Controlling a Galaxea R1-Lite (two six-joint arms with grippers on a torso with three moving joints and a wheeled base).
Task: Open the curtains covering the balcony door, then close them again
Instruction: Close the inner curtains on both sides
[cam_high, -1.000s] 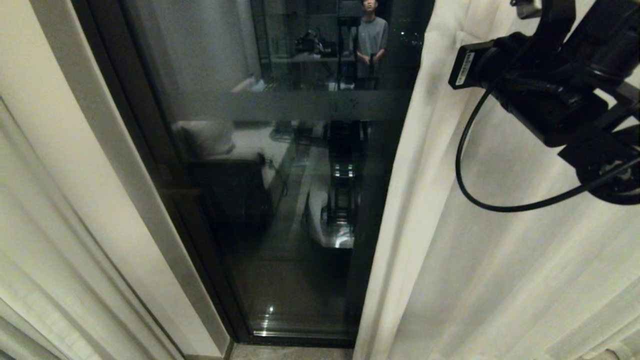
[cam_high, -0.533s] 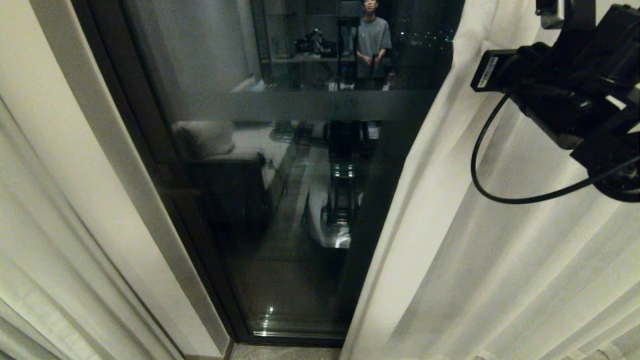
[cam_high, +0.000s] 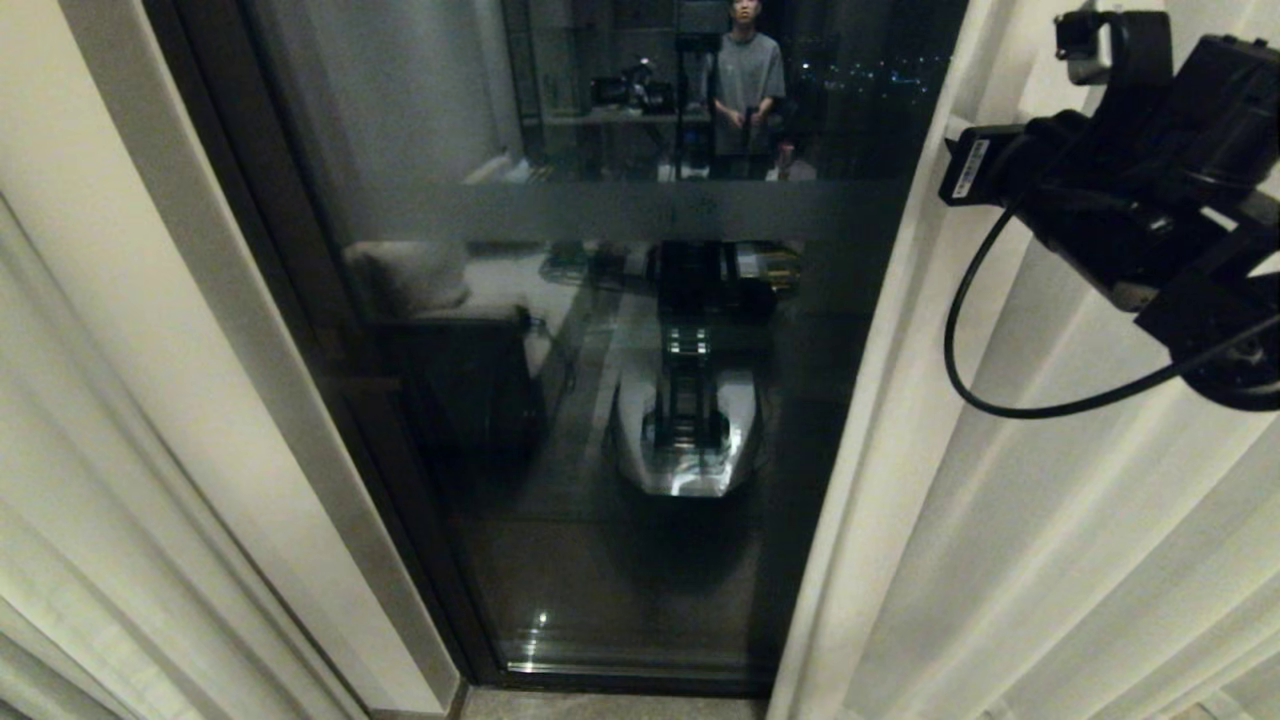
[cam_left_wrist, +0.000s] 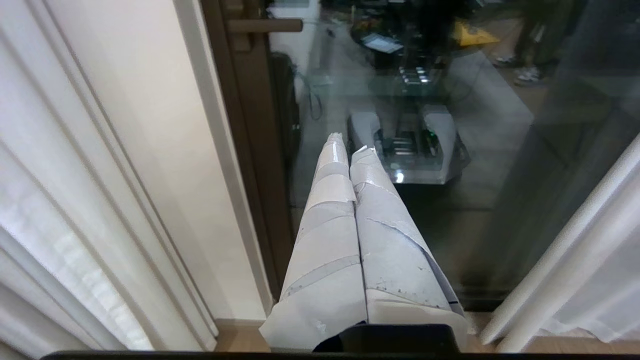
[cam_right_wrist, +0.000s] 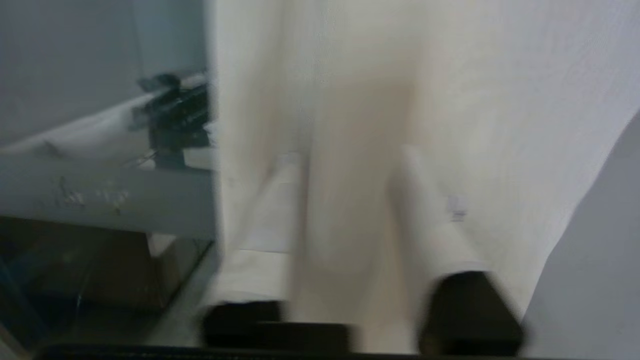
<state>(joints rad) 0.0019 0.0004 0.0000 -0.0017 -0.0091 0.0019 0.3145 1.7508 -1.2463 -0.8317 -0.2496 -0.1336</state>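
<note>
Beside the right curtain (cam_high: 1000, 520), the raised right gripper's (cam_right_wrist: 350, 165) fingers stand apart.

A: Is there any writing to read here?
B: A small white label (cam_high: 967, 168) sits on the right arm's wrist camera (cam_high: 1010, 165), perhaps printed, but too small to read. Faint marks on the balcony door's (cam_high: 620, 400) frosted band (cam_high: 640, 212) are illegible.

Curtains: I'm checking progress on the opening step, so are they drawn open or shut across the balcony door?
Open: the left curtain and right curtain hang apart, leaving the balcony door glass exposed.
</note>
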